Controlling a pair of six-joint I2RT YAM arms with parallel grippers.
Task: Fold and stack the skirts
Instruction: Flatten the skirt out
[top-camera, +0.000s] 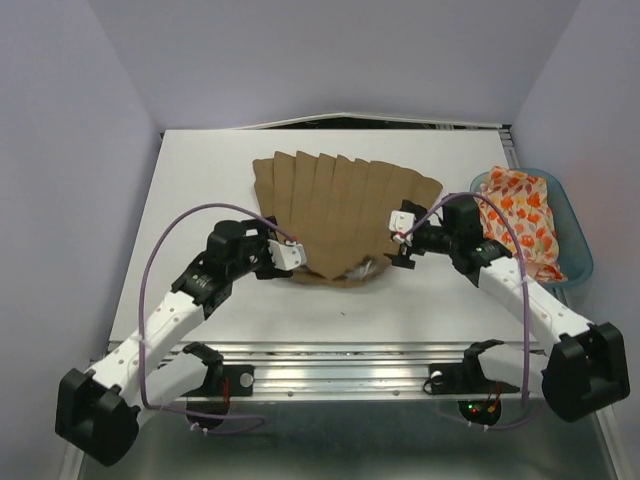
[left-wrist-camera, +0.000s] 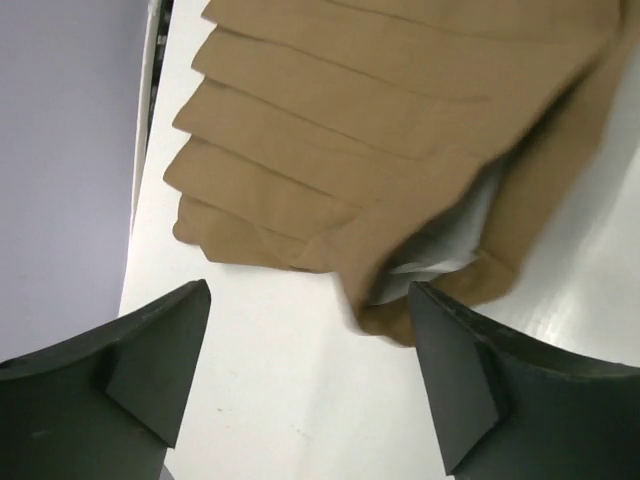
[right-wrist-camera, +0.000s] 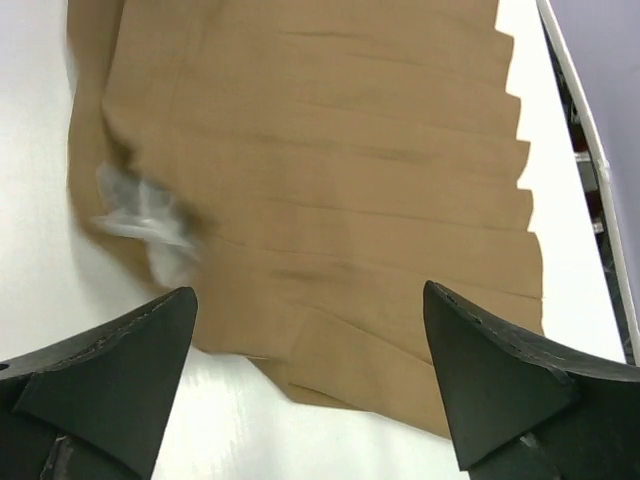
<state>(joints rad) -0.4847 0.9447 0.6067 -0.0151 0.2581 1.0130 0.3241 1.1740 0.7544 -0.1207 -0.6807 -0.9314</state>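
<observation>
Two pairs of spread fingers were what I noticed first. The left end effector (top-camera: 290, 255) had its jaws wide apart with nothing between them, poised just short of the near left corner of the tan skirt (top-camera: 345, 200). The right end effector (top-camera: 400, 240) was just as open and empty, hovering over the cloth at the near right side. Between them lay the skirt's narrow waist end (a scrap of pale lining (left-wrist-camera: 450, 240) peeked out where the band gaped). From there the pleats fanned out flat toward the far side of the white worktop (top-camera: 200, 180). Off to the right, the leaf-print skirt (top-camera: 520, 215) sat bunched inside the teal tub (top-camera: 578, 240), well apart from either arm.

To my eye the step in hand was laying out the tan skirt and straightening its waist edge before a first fold, with nothing yet folded or stacked. Doing it well would mean each side coming down onto the band at matching spots and pinching both layers and the lining together. A grip on the top layer alone would likely let the underside drag. The arms should then lift evenly and draw the edge straight, so the pleats lie neat.
</observation>
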